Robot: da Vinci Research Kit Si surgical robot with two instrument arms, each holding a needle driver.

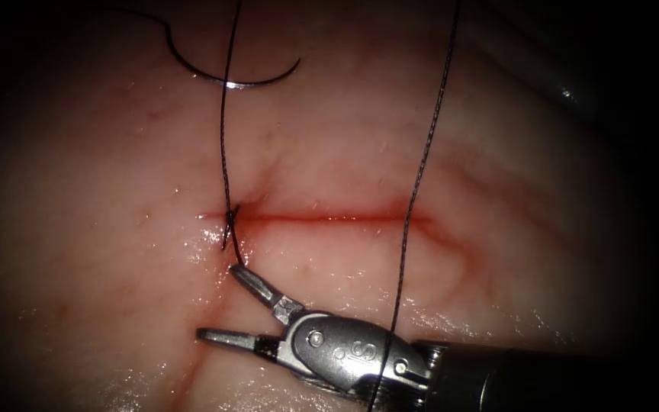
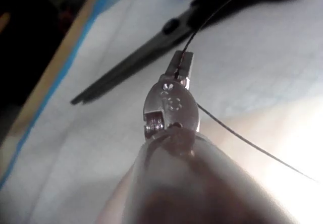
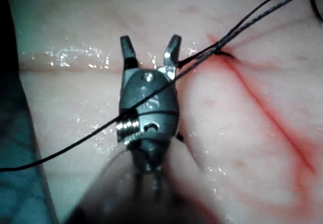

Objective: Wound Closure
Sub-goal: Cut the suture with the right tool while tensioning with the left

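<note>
Currently the right tool lies low on the tissue, jaws spread wide and holding nothing, upper tip just below the knot at the left end of the cut. A short tail of thread pokes down from the knot, close to that tip. In its own wrist view the left tool has jaws closed on the thread, over a gridded table with scissors lying on it. One strand rises taut from the knot; a second crosses the cut further right. Needle rests free on the tissue above the cut, not in it, held by neither tool.

Judgement: a stitch is knotted at the left end, and the work looks to be at thread handling there. Any next move calls for a fine approach to the tail without snagging the taut strand.
</note>
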